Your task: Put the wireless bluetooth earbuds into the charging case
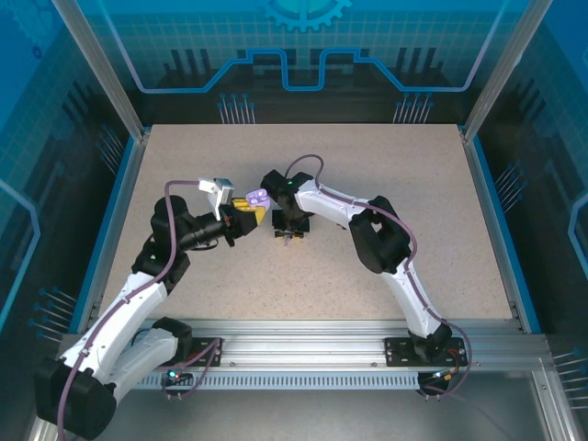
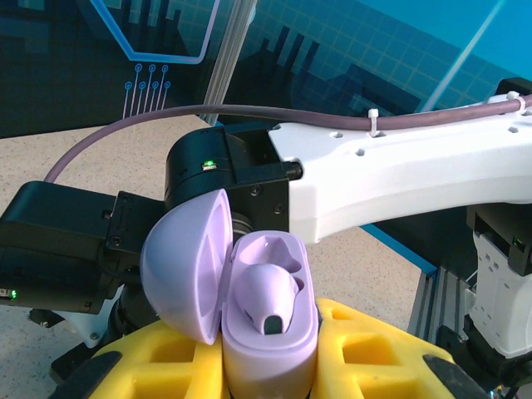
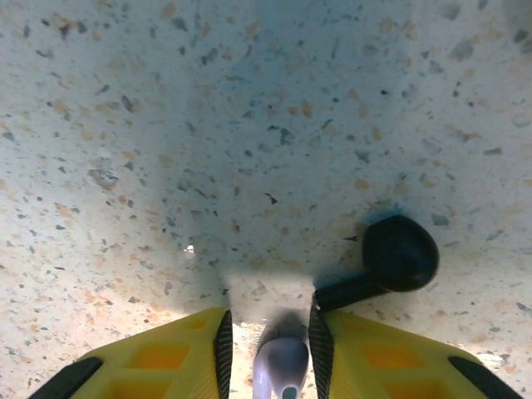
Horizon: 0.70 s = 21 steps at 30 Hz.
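Note:
My left gripper (image 2: 270,366) is shut on the charging case (image 2: 249,345), a lilac shell held upright with its lid (image 2: 179,270) swung open to the left. One lilac earbud (image 2: 268,295) sits in a well of the case; the well behind it is empty. In the top view the case (image 1: 258,197) sits at the left gripper's yellow fingers (image 1: 246,213). My right gripper (image 3: 270,320) points down at the table, jaws apart, with a second lilac earbud (image 3: 281,362) between the pads and a gap showing on its left side.
A black earbud-shaped piece (image 3: 399,253) lies on the speckled table (image 3: 208,125), its stem touching the tip of the right finger (image 3: 318,324). The right arm (image 2: 399,179) crosses close behind the case. The two grippers (image 1: 288,231) stand near each other at mid-table.

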### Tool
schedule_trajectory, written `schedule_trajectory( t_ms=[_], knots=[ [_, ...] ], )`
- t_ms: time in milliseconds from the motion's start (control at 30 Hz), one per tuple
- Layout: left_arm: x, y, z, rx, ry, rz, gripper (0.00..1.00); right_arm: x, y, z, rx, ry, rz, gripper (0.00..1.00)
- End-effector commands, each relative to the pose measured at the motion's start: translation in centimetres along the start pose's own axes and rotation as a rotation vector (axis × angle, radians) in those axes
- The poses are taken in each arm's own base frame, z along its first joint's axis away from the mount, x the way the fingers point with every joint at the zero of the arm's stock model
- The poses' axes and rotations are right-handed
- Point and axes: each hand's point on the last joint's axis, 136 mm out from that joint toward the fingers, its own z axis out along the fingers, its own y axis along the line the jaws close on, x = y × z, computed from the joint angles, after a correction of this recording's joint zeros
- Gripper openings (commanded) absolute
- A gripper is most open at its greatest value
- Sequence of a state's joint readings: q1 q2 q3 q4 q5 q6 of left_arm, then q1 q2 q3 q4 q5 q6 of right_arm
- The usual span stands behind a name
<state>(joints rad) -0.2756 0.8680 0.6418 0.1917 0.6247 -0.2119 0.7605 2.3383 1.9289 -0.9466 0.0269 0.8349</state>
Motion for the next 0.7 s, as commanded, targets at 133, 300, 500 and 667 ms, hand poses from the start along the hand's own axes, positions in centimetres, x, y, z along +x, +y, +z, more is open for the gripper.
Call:
schedule_trajectory(
  t_ms=[133,300,500,667],
  knots=[
    [-0.4,0.2,-0.4,-0.016,-0.030,0.009,0.08,1.9,-1.3,1.6,0.108,0.046,-0.021,0.32],
    [-0.3,0.3,-0.4,-0.018,-0.029,0.006,0.08,2.3,-1.7,1.1,0.152,0.038,-0.042,0.32],
    [-0.3,0.3,-0.5,-0.020,-0.032,0.007,0.08,2.6,-1.5,1.4,0.149,0.048,-0.047,0.32],
    [-0.3,0.3,-0.6,-0.023,-0.034,0.010,0.08,2.6,-1.7,1.4,0.167,0.043,-0.053,0.29]
  ],
)
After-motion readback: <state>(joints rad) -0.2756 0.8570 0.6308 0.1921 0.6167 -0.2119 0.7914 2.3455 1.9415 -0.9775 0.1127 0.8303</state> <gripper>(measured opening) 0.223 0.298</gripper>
